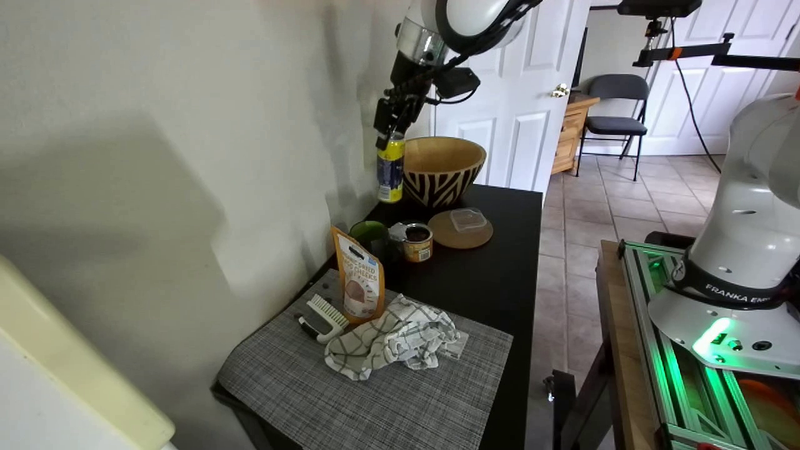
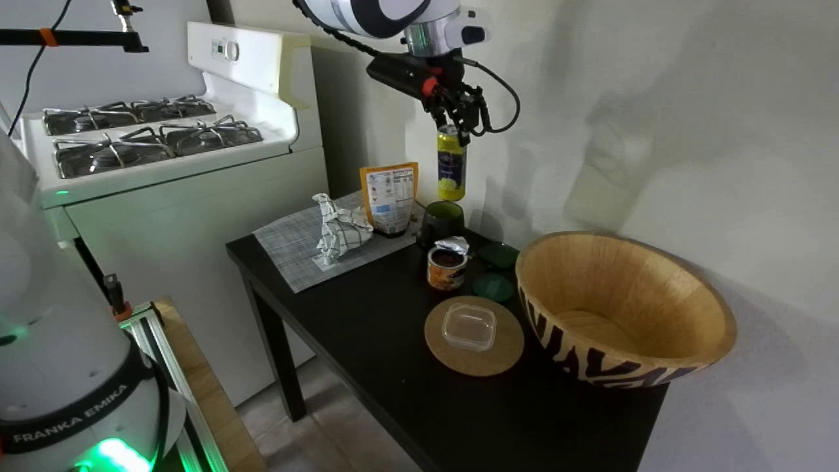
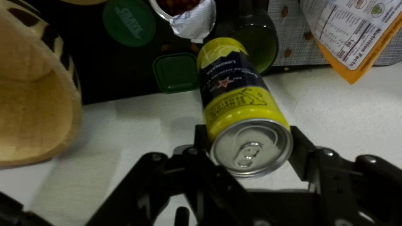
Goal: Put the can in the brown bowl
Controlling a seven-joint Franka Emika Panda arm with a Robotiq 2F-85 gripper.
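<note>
The yellow can (image 1: 390, 172) with a dark blue label band hangs upright in the air, held at its top end. It also shows in an exterior view (image 2: 451, 167) and in the wrist view (image 3: 234, 84), where its silver lid with pull tab faces the camera. My gripper (image 1: 391, 133) is shut on the can, one finger on each side of it (image 3: 248, 138); it also shows in an exterior view (image 2: 453, 131). The brown bowl (image 2: 606, 295), with dark zigzag stripes outside, stands at the table's end (image 1: 445, 187). In the wrist view the bowl (image 3: 34, 103) is at the left, apart from the can.
Below the can stand a dark green mug (image 2: 443, 219) and an open tin (image 2: 447, 269). Green lids (image 2: 493, 287) and a round board (image 2: 475, 360) with a clear container (image 2: 469, 326) lie near the bowl. An orange pouch (image 1: 362, 281), cloth (image 1: 400, 337) and brush (image 1: 325, 319) lie toward the stove. A wall runs close behind.
</note>
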